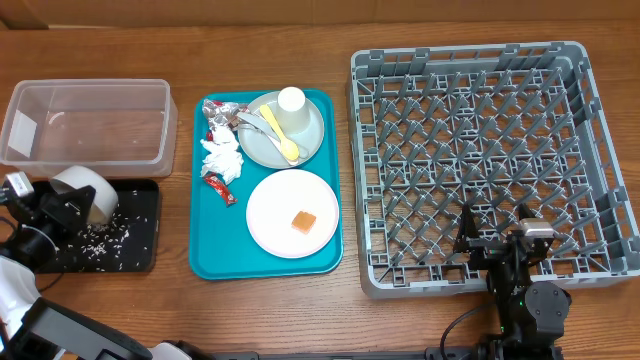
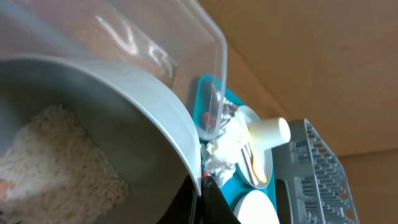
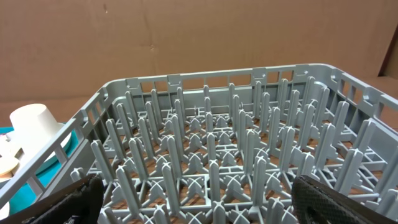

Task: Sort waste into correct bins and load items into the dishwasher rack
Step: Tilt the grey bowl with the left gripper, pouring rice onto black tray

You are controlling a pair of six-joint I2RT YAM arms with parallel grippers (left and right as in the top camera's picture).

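- The right gripper (image 1: 495, 243) hangs at the near wall of the dishwasher rack (image 1: 480, 150) with its jaws spread wide and nothing between them. It seems parked there to stay out of the other arm's way, close to where dishes must go. No dish stands among the pegs.
- The left gripper (image 1: 60, 207) is pressed together on the rim of the white bowl (image 1: 85, 190). It holds the bowl tipped on its side over the black tray (image 1: 143, 200) so the contents can slide out.
- Rice grains (image 1: 105, 238) lie scattered on that tray. The wrist view shows a heap left inside the bowl (so the emptying looks only part done).
- Between tray and rack sits the teal tray (image 1: 265, 268). At its near end is the pale plate (image 1: 275, 225), with the orange cube (image 1: 303, 221) lying on it.
- Farther along it lie the red packet (image 1: 218, 188) and the crumpled napkin (image 1: 222, 160), both beside the plates and so easy to pick off.
- Beyond them the foil wrapper (image 1: 220, 115) lies beside the grey-green plate (image 1: 305, 140), which carries the yellow spoon (image 1: 280, 135) and the small cup (image 1: 291, 102).
- Farthest back on the left, the clear tub (image 1: 90, 85) stands just behind the black tray, with no waste visible in it.
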